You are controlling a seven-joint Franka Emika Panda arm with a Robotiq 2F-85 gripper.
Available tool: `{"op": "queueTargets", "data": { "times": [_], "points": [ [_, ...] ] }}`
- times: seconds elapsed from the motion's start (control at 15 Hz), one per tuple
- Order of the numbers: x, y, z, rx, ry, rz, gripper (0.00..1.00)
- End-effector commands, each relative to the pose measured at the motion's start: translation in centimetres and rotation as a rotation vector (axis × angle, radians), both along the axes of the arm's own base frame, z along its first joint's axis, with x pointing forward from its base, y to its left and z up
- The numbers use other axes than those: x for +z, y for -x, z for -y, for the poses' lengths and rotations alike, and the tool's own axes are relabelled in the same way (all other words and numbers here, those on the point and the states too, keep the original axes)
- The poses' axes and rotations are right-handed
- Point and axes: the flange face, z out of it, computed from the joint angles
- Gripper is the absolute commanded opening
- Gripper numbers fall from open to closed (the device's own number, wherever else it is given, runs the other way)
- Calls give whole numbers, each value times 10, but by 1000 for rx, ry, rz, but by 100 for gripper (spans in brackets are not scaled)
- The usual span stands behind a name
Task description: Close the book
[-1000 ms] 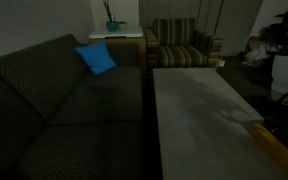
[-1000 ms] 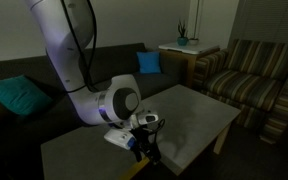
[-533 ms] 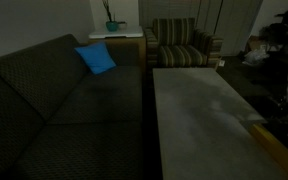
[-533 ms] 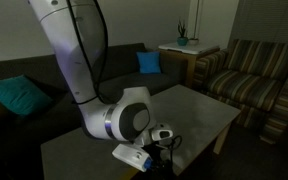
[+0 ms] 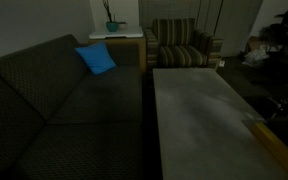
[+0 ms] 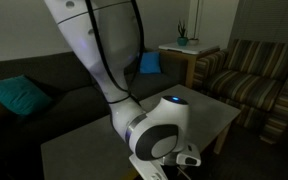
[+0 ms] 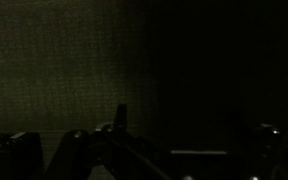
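Hard to pick out the book (image 5: 234, 112) in this gloom; probably seen as the paler flat patch on the right half of the table (image 5: 179, 140) in an exterior view, well apart from the sofa (image 5: 44, 110) and close under the arm (image 6: 94, 45). Cannot read the gripper (image 6: 176, 170) either: cut off low at the table's near edge in an exterior view, mere black shapes in the wrist view, so no telling whether spread, pinched or clamped on a cover. Plenty to go wrong from here. Could miss the cover's thin edge for want of light and slide over it. Could press too low and scrape the table. Could shove the whole book toward the table's edge instead of folding it, given so light and flat a thing on a smooth top. Could drop a half-turned cover short of its tipping point and leave it flopped open. Could crease pages by pinching several at once. By count: one book, one arm with one gripper, one table, one sofa, three cushions, namely a blue cushion (image 5: 96, 58), a teal cushion (image 6: 16, 95) and an orange-brown cushion, one striped armchair (image 5: 182, 45), one side table (image 5: 124, 38) bearing one potted plant (image 5: 111, 16) and one smaller pale pot.
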Motion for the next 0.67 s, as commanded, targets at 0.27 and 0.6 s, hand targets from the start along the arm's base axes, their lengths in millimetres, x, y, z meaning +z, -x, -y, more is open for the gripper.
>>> {"op": "queueTargets", "data": {
  "times": [0.27, 0.6],
  "points": [
    [-26, 4, 50, -167, -195, -5, 100],
    [-29, -2, 52, -163, -337, 1, 100]
  ]
}}
